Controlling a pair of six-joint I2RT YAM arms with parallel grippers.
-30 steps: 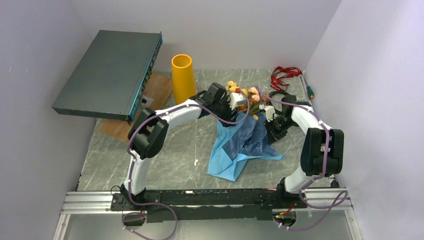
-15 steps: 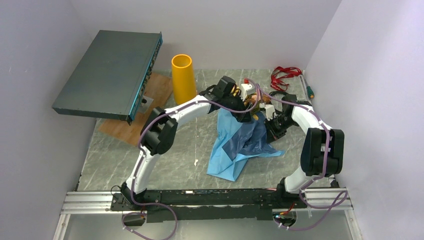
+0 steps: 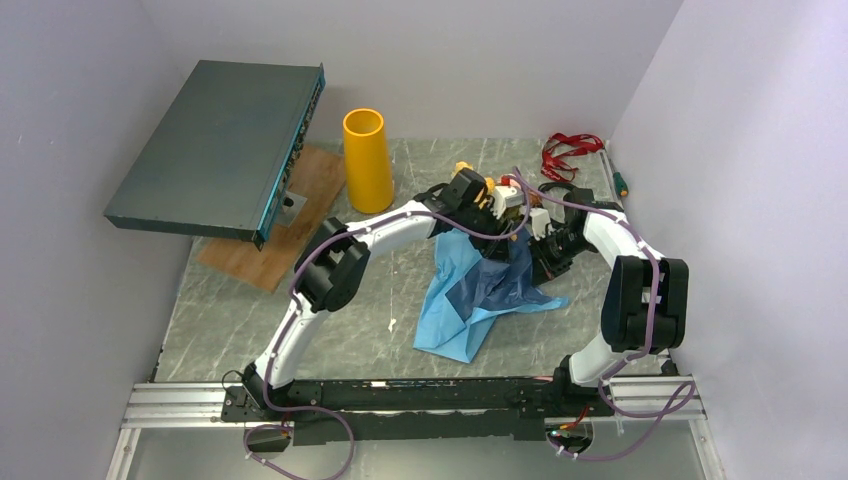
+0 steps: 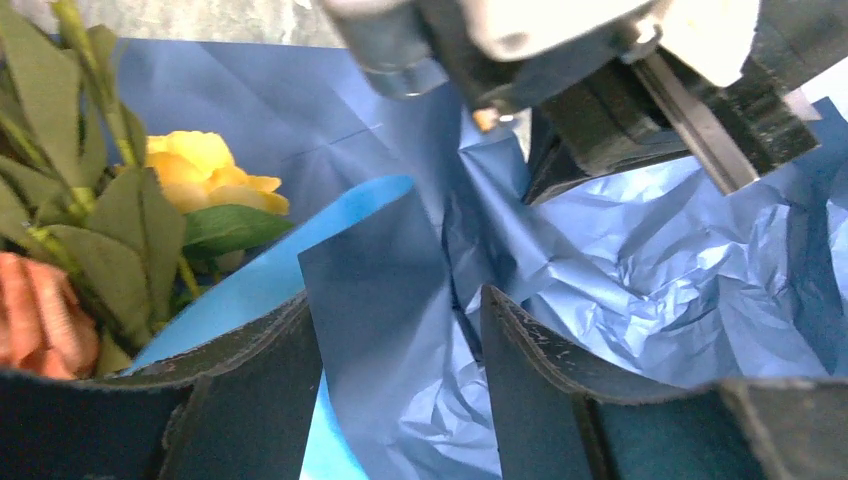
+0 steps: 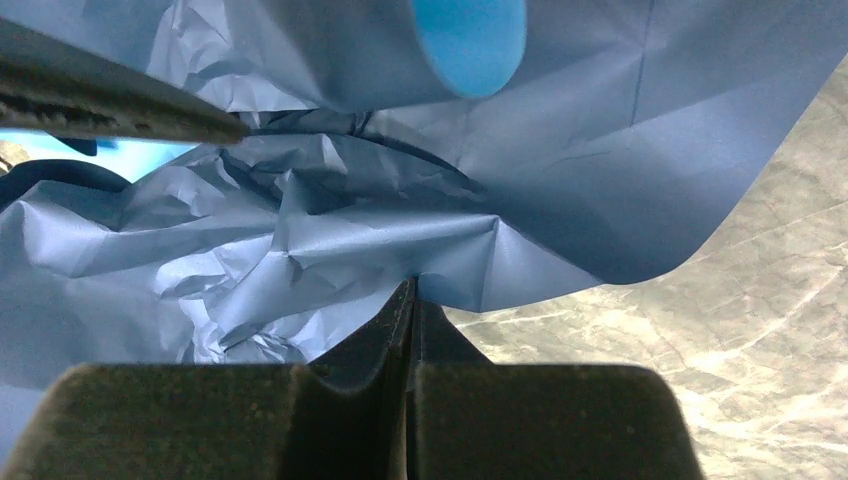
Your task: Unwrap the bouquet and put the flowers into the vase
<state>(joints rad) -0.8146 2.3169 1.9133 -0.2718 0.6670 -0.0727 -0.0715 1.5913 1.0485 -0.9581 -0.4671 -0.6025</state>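
"Looking at the black two-finger left gripper (image 4: 395,300), is it holding anything?"

"No. Its jaws stand apart, with a fold of the crinkled blue wrapping paper (image 4: 640,260) between them. The small artificial flowers (image 4: 205,165), one yellow and one peach, sit just beside it on green stems."

"And the right gripper (image 5: 413,290)?"

"Closed tight, tips touching the paper's edge. Whether it pinches the sheet, I cannot tell."

"Where's the bouquet (image 3: 478,285)?"

"Mid-table between both grippers, paper trailing onto the grey marbled table (image 3: 250,320). The tall orange-yellow cylinder vase (image 3: 366,158) stands upright, well apart, far left."
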